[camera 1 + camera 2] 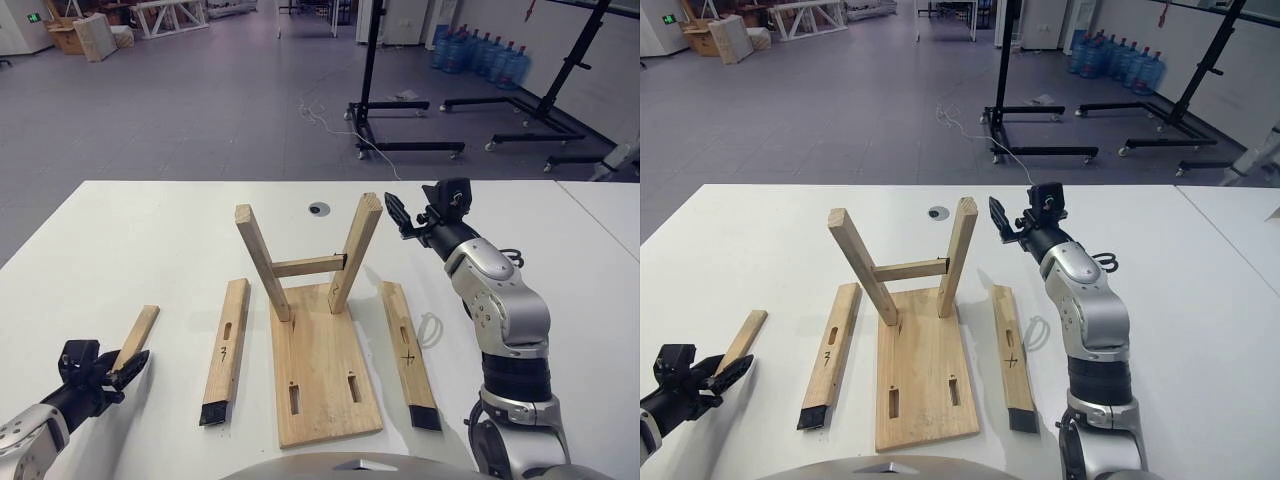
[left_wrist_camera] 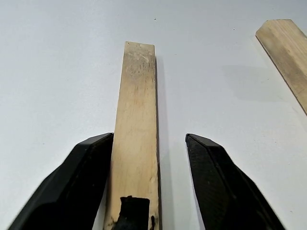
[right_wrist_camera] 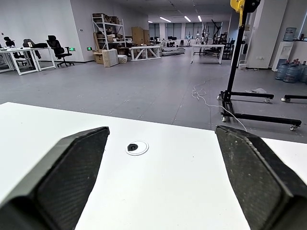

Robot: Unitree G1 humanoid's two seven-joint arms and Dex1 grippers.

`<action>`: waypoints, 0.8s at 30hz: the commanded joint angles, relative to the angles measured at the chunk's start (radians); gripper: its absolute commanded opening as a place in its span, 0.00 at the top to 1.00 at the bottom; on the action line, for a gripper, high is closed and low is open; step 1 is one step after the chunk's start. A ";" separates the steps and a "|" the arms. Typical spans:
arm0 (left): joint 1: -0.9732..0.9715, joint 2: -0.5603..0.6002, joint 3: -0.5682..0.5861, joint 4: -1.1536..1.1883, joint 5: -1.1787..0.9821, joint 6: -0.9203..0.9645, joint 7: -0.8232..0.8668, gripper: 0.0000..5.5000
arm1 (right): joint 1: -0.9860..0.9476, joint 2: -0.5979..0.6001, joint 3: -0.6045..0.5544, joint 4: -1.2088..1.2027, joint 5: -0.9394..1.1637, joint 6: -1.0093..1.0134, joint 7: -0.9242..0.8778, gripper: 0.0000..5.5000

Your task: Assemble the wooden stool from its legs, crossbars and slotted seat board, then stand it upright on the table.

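1. Seat board [image 1: 322,370] lies flat at the middle of the tabletop [image 1: 120,250], one short end close to the near edge. Two slots show near that end.
2. Two legs stand at the board's far end, splayed apart at the top: left standing leg [image 1: 262,262] and right standing leg [image 1: 357,250].
3. Fitted crossbar [image 1: 308,266] runs between the two standing legs, about halfway up.
4. Left loose leg [image 1: 226,348] lies flat just beside the board's left long edge, dark tip toward the near edge.
5. Right loose leg [image 1: 407,350] lies flat just beside the board's right long edge, dark tip toward the near edge.
6. Loose crossbar [image 2: 136,124] lies flat near the near-left corner, well left of the left loose leg.
7. Left gripper [image 2: 148,139] is low at the near-left corner, jaws half open and closing with the loose crossbar's near end between them. One finger [image 2: 86,172] looks pressed to the bar's edge, but contact is hard to confirm. The other finger stands apart from the bar.
8. Right gripper [image 1: 412,215] is raised over the far-right part of the tabletop, just beside the top of the right standing leg, jaws released and wide apart.
9. Round grommet [image 1: 319,209] sits in the tabletop near the middle of the far edge.
10. Thin white loop [image 1: 432,330] lies just right of the right loose leg.
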 commanded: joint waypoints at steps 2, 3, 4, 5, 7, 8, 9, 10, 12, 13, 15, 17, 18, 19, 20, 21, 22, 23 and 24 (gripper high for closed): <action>0.002 0.000 -0.041 0.056 0.027 0.033 0.024 0.63 | -0.033 -0.004 0.002 0.001 0.007 0.019 -0.002 0.26; -0.007 -0.001 -0.043 0.059 0.027 0.025 0.026 0.66 | -0.034 -0.005 0.003 0.003 0.007 0.018 -0.001 0.26; -0.022 0.000 -0.050 0.067 0.034 0.012 0.032 0.69 | -0.035 -0.007 0.004 0.005 0.006 0.019 0.002 0.26; -0.036 0.000 -0.056 0.073 0.039 -0.001 0.036 0.70 | -0.038 -0.010 0.005 0.009 0.006 0.018 0.005 0.26; -0.047 -0.004 -0.066 0.077 0.042 -0.017 0.043 0.76 | -0.045 -0.011 0.005 0.018 0.005 0.017 0.008 0.26; -0.051 -0.011 -0.067 0.072 0.033 -0.018 0.046 0.77 | -0.049 -0.011 0.005 0.023 0.005 0.015 0.010 0.26; -0.053 -0.012 -0.069 0.068 0.031 -0.021 0.048 0.77 | -0.052 -0.012 0.004 0.025 0.005 0.015 0.010 0.26; -0.056 -0.011 -0.073 0.066 0.031 -0.024 0.051 0.77 | -0.056 -0.012 0.003 0.030 0.005 0.013 0.010 0.26; -0.060 -0.008 -0.078 0.066 0.038 -0.034 0.058 0.77 | -0.059 -0.012 0.001 0.036 0.004 0.010 0.009 0.26; -0.067 -0.007 -0.077 0.066 0.040 -0.046 0.062 0.77 | -0.061 -0.011 -0.003 0.038 0.005 0.009 0.007 0.26; -0.097 -0.014 -0.060 0.046 0.029 -0.087 0.071 0.77 | -0.067 -0.007 -0.013 0.045 0.010 0.003 0.003 0.26; -0.150 -0.033 -0.031 -0.005 -0.020 -0.141 0.067 0.77 | -0.079 0.006 -0.038 0.054 0.020 -0.038 -0.003 0.26; -0.191 -0.050 -0.009 -0.053 -0.069 -0.162 0.069 0.77 | -0.091 0.014 -0.061 0.059 0.041 -0.063 0.003 0.26; -0.247 -0.073 0.015 -0.118 -0.157 -0.164 0.079 0.77 | -0.101 0.022 -0.092 0.067 0.072 -0.081 0.011 0.26; -0.289 -0.094 0.034 -0.176 -0.241 -0.157 0.094 0.77 | -0.111 0.031 -0.118 0.075 0.105 -0.094 0.020 0.26; -0.325 -0.108 0.045 -0.227 -0.324 -0.146 0.105 0.77 | -0.118 0.039 -0.145 0.077 0.144 -0.105 0.028 0.26; -0.362 -0.116 0.043 -0.286 -0.415 -0.141 0.105 0.77 | -0.133 0.057 -0.197 0.060 0.221 -0.120 0.033 0.26; -0.389 -0.116 0.037 -0.334 -0.494 -0.133 0.107 0.77 | -0.153 0.075 -0.248 0.036 0.317 -0.115 0.033 0.26; -0.409 -0.113 0.028 -0.392 -0.592 -0.127 0.104 0.77 | -0.174 0.083 -0.299 0.006 0.449 -0.083 0.035 0.26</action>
